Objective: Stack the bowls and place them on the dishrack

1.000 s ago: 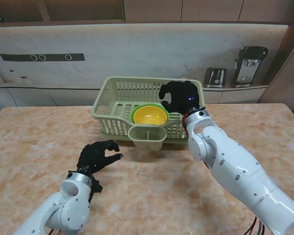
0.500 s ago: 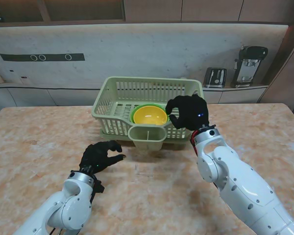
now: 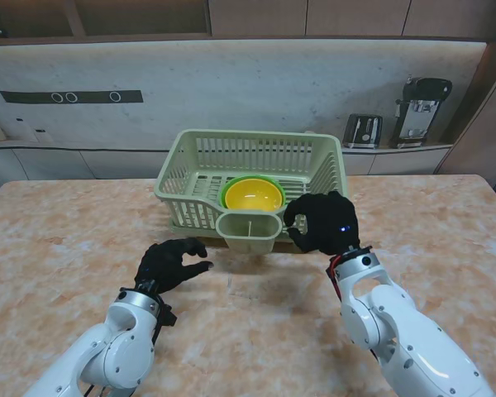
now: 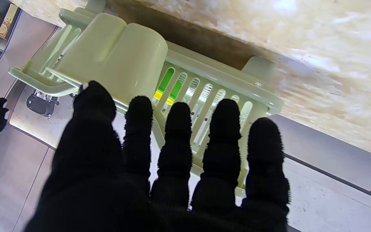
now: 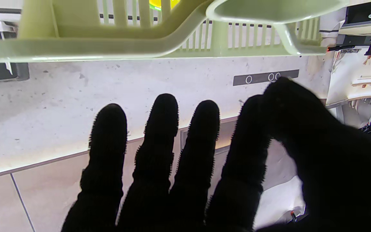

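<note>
A yellow bowl (image 3: 253,193) sits nested in a green bowl (image 3: 228,189) inside the pale green dishrack (image 3: 190,165) at the back middle of the table. A sliver of the bowls (image 4: 166,87) shows through the rack's slats in the left wrist view. My right hand (image 3: 322,224) hovers just in front of the rack's right front corner, fingers spread, holding nothing. My left hand (image 3: 169,263) rests low over the table, nearer to me and left of the rack's cutlery cup (image 3: 248,233), fingers apart and empty.
The marble table (image 3: 58,231) stretches on both sides of the rack. A toaster (image 3: 363,130) and a black appliance (image 3: 419,109) stand on the counter behind, to the right. The rack's rim (image 5: 108,45) runs across the top of the right wrist view.
My right hand has pulled back from over the rack's right rim toward me and come down in front of the rack. The stacked bowls stay in the rack. My left hand barely moved.
</note>
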Tool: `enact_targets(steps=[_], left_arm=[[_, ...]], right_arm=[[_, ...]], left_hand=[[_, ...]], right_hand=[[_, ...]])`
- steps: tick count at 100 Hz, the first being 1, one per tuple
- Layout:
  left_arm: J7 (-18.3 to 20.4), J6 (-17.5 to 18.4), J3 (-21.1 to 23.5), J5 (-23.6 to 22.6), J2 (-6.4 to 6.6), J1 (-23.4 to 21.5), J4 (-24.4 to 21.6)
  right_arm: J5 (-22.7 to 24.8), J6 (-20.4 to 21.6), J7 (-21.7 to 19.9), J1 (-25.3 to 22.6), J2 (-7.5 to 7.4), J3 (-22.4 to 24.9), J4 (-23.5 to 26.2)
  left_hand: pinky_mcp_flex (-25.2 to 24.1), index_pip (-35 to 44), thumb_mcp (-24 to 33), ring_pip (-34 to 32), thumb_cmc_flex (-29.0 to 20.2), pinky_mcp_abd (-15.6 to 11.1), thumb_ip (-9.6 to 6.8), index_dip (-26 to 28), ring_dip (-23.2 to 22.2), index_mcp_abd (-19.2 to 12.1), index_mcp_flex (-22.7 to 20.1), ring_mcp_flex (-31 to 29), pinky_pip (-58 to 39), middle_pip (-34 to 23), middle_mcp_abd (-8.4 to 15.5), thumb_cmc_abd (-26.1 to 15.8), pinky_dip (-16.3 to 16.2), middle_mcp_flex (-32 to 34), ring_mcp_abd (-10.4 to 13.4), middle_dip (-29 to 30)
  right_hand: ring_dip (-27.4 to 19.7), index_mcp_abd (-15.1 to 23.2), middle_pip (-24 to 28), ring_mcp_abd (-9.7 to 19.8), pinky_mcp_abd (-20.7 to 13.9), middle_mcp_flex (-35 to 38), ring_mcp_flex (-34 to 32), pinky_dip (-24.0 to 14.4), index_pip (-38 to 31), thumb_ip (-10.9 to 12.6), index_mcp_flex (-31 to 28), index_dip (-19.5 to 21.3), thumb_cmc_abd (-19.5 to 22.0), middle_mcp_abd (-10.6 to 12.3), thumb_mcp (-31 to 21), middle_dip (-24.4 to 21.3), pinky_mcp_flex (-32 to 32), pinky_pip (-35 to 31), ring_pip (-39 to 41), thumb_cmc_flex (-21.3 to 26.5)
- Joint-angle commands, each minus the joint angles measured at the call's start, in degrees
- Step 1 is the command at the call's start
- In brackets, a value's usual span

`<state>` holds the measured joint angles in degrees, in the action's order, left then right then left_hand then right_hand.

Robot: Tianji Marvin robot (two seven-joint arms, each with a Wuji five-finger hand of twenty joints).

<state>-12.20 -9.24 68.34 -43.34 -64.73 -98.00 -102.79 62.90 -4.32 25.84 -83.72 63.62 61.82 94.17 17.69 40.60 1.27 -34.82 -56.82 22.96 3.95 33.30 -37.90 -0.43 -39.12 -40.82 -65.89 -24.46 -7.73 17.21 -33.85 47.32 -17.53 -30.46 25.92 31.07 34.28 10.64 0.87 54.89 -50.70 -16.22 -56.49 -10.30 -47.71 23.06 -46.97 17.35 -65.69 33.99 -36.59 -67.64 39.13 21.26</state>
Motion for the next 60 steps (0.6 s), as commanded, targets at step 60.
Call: enact_targets(steps=[60], left_arm=[[0.3,1.2,-0.4,-0.3,-0.05,-0.7,-0.4]], right_arm=[[-0.8,0.2,-1.2,-7.9,-0.18,1.6,2.4]], left_hand=[[0.1,1.4,-0.6,-0.5,-0.4,-0.1,-1.58,0.6,-0.8,-1.4,0.5,-1.0,-1.2,-0.6,0.9,0.3,-0.9,0.9,0.4,-0.9]], right_hand=[[2.2,1.1,-0.5,1.3,-1.0,0.3,0.0,-1.5,0.6,0.2,-1.2,2.0,1.4,1.1,3.5,1.6,-0.3,-1.4,-0.1,-1.0]])
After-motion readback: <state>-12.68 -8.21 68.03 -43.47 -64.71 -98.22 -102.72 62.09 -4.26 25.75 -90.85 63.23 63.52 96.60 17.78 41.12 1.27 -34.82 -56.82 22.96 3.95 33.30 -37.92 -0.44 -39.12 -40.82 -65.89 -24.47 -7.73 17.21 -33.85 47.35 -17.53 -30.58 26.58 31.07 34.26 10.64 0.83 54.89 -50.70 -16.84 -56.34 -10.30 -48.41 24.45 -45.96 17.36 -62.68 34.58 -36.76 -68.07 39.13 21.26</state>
